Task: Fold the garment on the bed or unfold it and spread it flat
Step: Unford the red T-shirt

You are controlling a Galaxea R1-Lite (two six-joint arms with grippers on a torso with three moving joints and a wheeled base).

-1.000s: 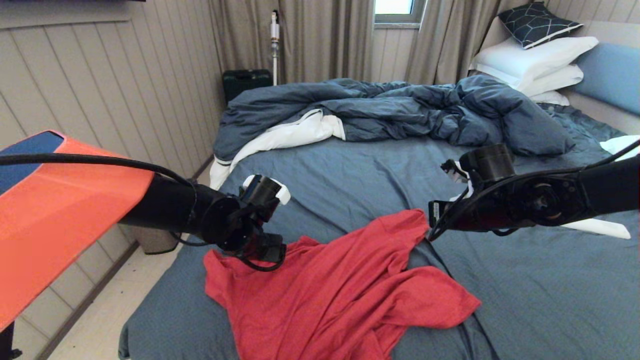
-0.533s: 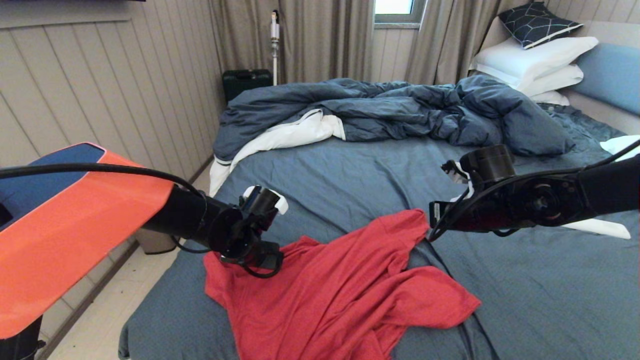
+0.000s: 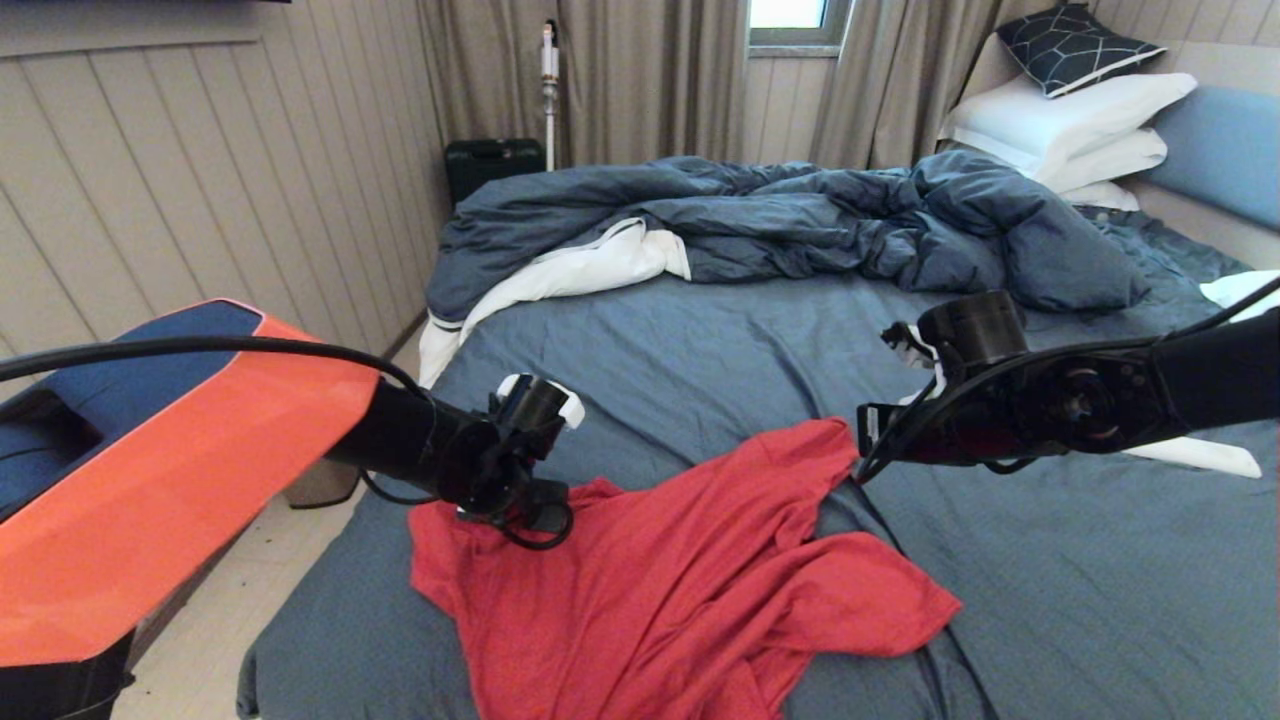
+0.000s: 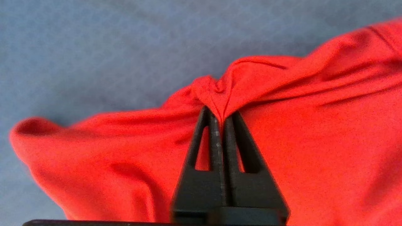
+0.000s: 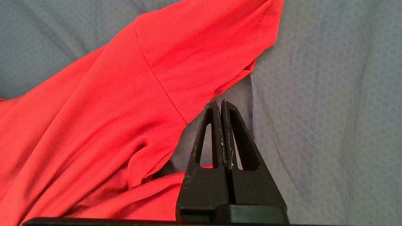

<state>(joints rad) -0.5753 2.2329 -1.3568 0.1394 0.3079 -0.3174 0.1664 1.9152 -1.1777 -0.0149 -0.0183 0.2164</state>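
Observation:
The red garment (image 3: 680,580) lies rumpled on the near part of the bed (image 3: 700,340), one sleeve pointing toward the duvet. My left gripper (image 4: 220,117) is at the garment's far left edge (image 3: 535,512) and is shut on a small raised fold of the red cloth (image 4: 226,84). My right gripper (image 5: 220,103) hangs shut and empty just above the blue-grey sheet, beside the sleeve's hem (image 5: 220,47). In the head view the right gripper (image 3: 875,445) sits at the sleeve's right tip. No print shows on the garment.
A rumpled dark blue duvet (image 3: 800,220) with a white lining lies across the far half of the bed. White pillows (image 3: 1070,130) are stacked at the far right. The bed's left edge drops to the floor (image 3: 200,650) by the panelled wall.
My left gripper has gone from open to shut, pinching the garment's edge, and its arm has reached slightly further in. The right arm has not moved.

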